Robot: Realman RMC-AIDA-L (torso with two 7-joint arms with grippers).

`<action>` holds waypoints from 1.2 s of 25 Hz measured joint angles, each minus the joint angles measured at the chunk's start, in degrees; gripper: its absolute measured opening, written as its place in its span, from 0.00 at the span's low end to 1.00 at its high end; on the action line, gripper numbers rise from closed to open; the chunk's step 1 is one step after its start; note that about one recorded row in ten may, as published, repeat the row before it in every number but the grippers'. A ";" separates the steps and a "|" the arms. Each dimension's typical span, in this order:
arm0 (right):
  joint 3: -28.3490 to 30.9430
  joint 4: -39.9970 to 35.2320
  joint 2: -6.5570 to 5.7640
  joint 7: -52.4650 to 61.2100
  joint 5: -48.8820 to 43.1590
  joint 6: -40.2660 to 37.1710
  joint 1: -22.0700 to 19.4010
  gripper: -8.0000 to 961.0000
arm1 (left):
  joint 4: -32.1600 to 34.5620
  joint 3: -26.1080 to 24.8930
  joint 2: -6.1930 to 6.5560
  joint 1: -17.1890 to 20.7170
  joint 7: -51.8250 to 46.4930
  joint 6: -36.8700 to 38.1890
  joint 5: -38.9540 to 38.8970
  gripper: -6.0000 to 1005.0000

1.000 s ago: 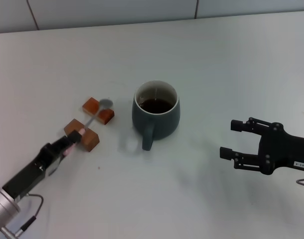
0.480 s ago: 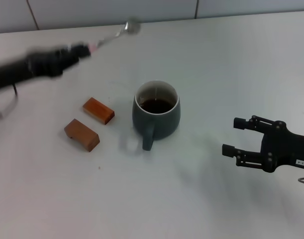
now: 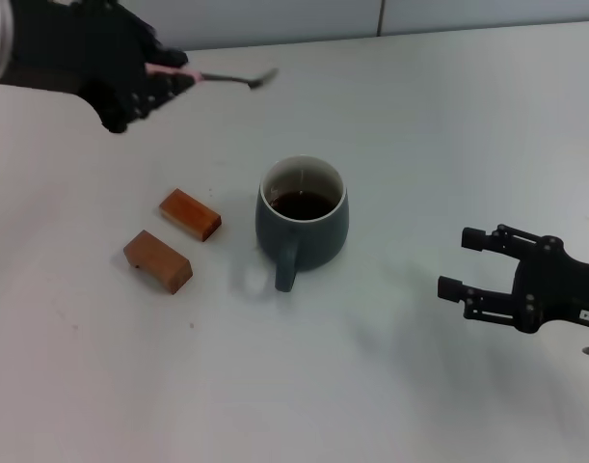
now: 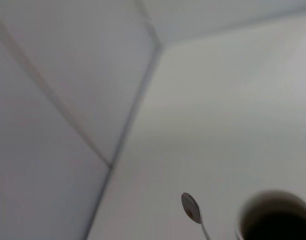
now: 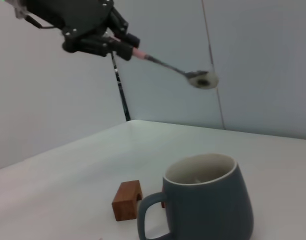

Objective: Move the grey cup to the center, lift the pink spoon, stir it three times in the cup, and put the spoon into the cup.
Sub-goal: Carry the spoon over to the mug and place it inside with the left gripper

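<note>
Two brown wooden blocks on the white table (image 3: 419, 125), left of centre, far block (image 3: 190, 214), near block (image 3: 158, 261), close together but apart, grey tiled wall (image 3: 275, 17) behind.

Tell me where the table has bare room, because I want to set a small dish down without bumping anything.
Bare white table lies between the grey cup and the open right gripper, and all along the near edge. It is crowded on the cup's left, where two wooden blocks sit close together. The left gripper holds the pink spoon in the air above the far left.
</note>
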 joint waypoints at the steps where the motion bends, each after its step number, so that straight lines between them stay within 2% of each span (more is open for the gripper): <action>1: 0.14 0.04 0.03 0.01 0.02 0.07 -0.02 0.85 | 0.94 1.13 0.00 -0.92 0.00 1.16 0.83 0.15; 7: 0.26 0.10 0.06 0.28 0.07 -0.01 -0.08 0.85 | 2.53 7.32 -0.26 -5.15 0.10 6.63 5.62 0.16; 10: 0.26 0.17 0.06 0.32 0.13 -0.13 -0.09 0.85 | 2.26 11.45 -0.41 -5.88 0.11 6.42 8.63 0.16; 20: -0.19 0.25 0.06 0.32 0.14 -0.25 0.19 0.85 | -0.40 18.21 -0.74 -7.90 0.08 6.17 13.28 0.18; 30: -0.47 0.29 0.14 0.32 0.14 -0.40 0.41 0.85 | -9.54 22.09 -0.88 -12.08 0.15 1.57 18.04 0.19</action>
